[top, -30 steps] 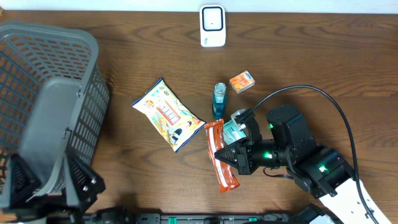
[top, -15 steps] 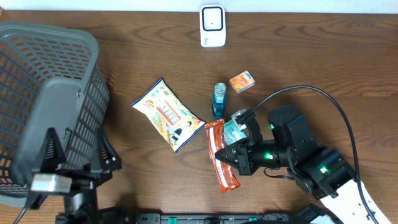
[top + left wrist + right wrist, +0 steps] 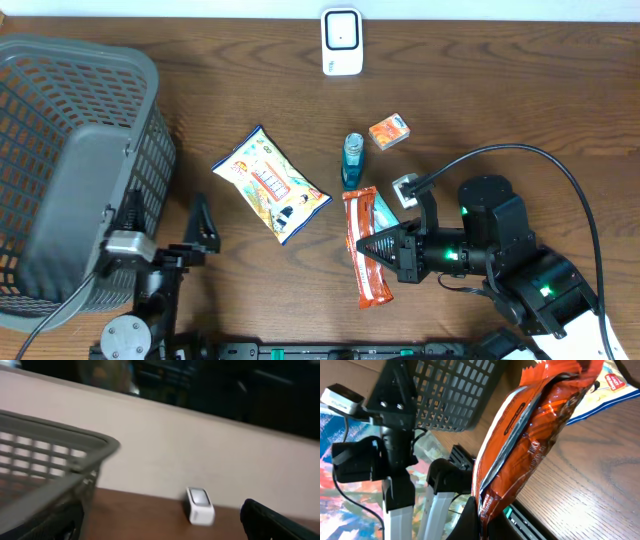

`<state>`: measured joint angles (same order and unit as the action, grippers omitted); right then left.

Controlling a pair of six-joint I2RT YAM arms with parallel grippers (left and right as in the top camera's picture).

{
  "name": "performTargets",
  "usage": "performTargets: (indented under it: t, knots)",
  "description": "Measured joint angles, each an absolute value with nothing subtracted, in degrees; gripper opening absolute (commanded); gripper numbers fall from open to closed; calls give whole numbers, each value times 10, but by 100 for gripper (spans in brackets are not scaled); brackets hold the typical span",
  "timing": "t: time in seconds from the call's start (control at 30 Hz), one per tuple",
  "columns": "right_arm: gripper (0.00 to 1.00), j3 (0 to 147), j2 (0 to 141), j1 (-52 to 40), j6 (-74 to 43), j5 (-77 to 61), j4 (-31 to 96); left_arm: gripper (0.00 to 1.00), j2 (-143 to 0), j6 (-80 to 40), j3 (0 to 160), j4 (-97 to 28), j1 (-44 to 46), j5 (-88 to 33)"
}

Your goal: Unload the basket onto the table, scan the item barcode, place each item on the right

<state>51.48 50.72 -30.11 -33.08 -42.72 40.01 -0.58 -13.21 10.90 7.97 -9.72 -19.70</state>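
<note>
On the desk a white scanner stood at the far edge, well apart from the rest. Between it and the orange packet lay a small blue bottle and a little orange box. A yellow snack bag lay off to the left, and a grey basket stood beyond it. A teal packet lay just beside the orange one. The right fingers were closed on the orange packet's long edge, near the desk's front. The packet was long, glossy and crinkled, with a pale strip down one side. The left fingers stood wide open, holding nothing, beside the basket.
</note>
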Motion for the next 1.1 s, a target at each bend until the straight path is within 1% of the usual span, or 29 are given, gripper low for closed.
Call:
performTargets:
  t: [0.2, 0.4, 0.63, 0.87, 1.1]
  knots:
    - [1, 515, 507, -301, -335, -428, 400, 100, -6, -83, 106, 96, -97, -294]
    - [1, 515, 507, -301, -344, -428, 398, 100, -6, -67, 106, 92, -85, -313]
    - [1, 515, 507, -301, -356, -428, 379, 100, -6, -60, 105, 43, -15, -217]
    - [1, 515, 507, -301, -358, -428, 369, 100, -6, -75, 89, 39, -6, -119]
    - [1, 515, 507, -301, -358, -423, 368, 100, -6, -103, 47, 15, -6, -94]
